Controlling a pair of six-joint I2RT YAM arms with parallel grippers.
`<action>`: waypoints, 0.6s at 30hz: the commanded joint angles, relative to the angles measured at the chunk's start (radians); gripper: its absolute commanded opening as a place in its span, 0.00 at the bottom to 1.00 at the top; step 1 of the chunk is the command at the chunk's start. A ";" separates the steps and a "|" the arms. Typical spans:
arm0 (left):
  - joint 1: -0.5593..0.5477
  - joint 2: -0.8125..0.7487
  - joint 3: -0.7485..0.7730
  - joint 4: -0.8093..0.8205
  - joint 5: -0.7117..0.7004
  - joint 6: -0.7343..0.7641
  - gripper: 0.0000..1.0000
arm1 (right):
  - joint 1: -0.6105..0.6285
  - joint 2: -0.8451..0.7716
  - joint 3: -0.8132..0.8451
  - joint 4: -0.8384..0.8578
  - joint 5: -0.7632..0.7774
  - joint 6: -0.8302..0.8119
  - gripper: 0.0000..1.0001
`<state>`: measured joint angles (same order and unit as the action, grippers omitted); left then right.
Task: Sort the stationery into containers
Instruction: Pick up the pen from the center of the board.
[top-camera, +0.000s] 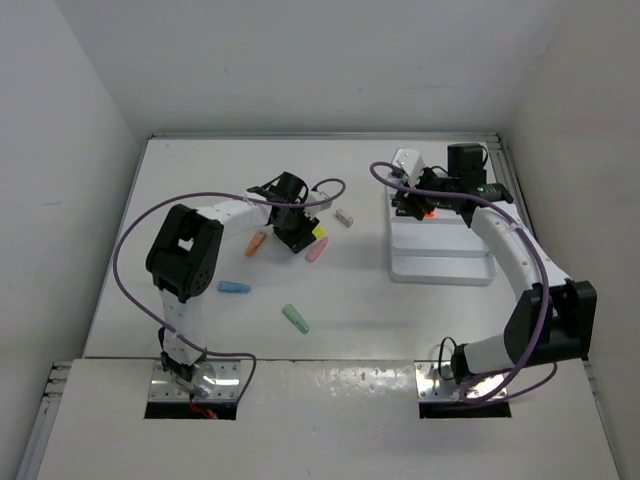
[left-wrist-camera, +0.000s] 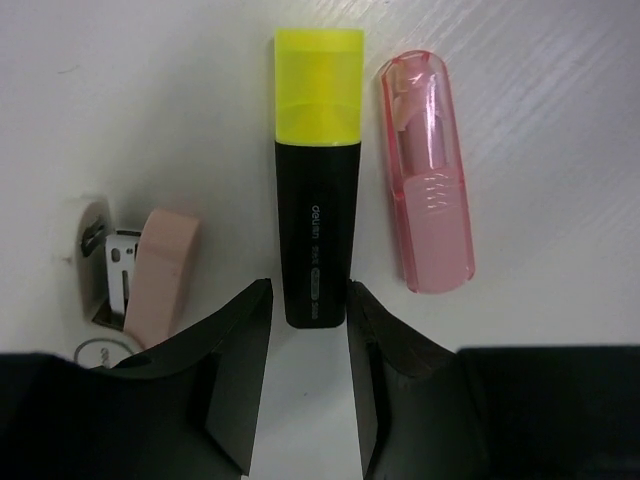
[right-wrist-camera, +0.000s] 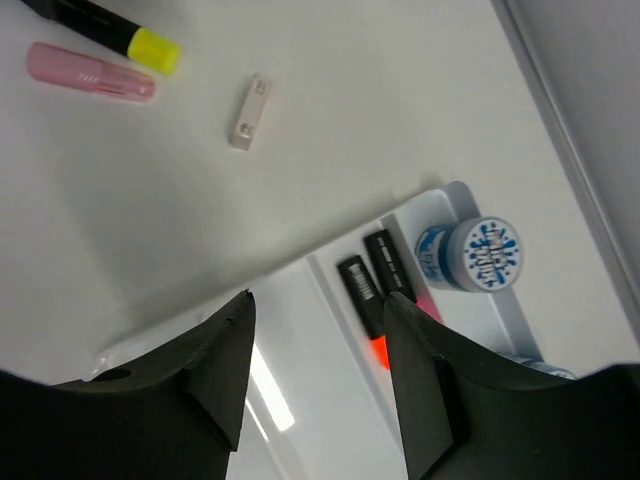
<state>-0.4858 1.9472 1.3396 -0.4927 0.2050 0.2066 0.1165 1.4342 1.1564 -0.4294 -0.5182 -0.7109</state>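
Observation:
My left gripper (top-camera: 297, 232) is open, low over the table. In the left wrist view its fingertips (left-wrist-camera: 308, 295) straddle the black end of a yellow-ended marker (left-wrist-camera: 318, 200) lying flat, with a small gap on the left side. A pink stub (left-wrist-camera: 428, 190) lies right of it and an orange stub (left-wrist-camera: 160, 275) to the left. My right gripper (top-camera: 420, 205) is open and empty above the white tray (top-camera: 440, 265). The right wrist view (right-wrist-camera: 318, 300) shows an orange-ended marker (right-wrist-camera: 362, 290), a pink-ended marker (right-wrist-camera: 392, 265) and a blue-white pot (right-wrist-camera: 470, 252) in the tray (right-wrist-camera: 300, 330).
A blue stub (top-camera: 234, 288) and a green stub (top-camera: 296, 319) lie on the table nearer the arm bases. A tiny beige block (top-camera: 344, 217) lies between the grippers. A second pot (right-wrist-camera: 530, 368) shows partly behind my right finger. Walls enclose the table.

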 joint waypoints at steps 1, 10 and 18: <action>-0.010 0.030 0.026 0.042 -0.013 0.017 0.42 | 0.017 -0.072 -0.040 0.017 -0.039 0.051 0.54; -0.013 0.085 -0.002 0.092 -0.058 0.001 0.29 | 0.090 -0.156 -0.106 -0.017 -0.043 -0.085 0.54; 0.019 -0.009 0.036 -0.006 0.101 -0.036 0.08 | 0.182 -0.190 -0.135 -0.035 -0.042 -0.223 0.54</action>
<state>-0.4843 1.9934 1.3476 -0.4335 0.2111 0.1970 0.2707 1.2694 1.0206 -0.4690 -0.5312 -0.8585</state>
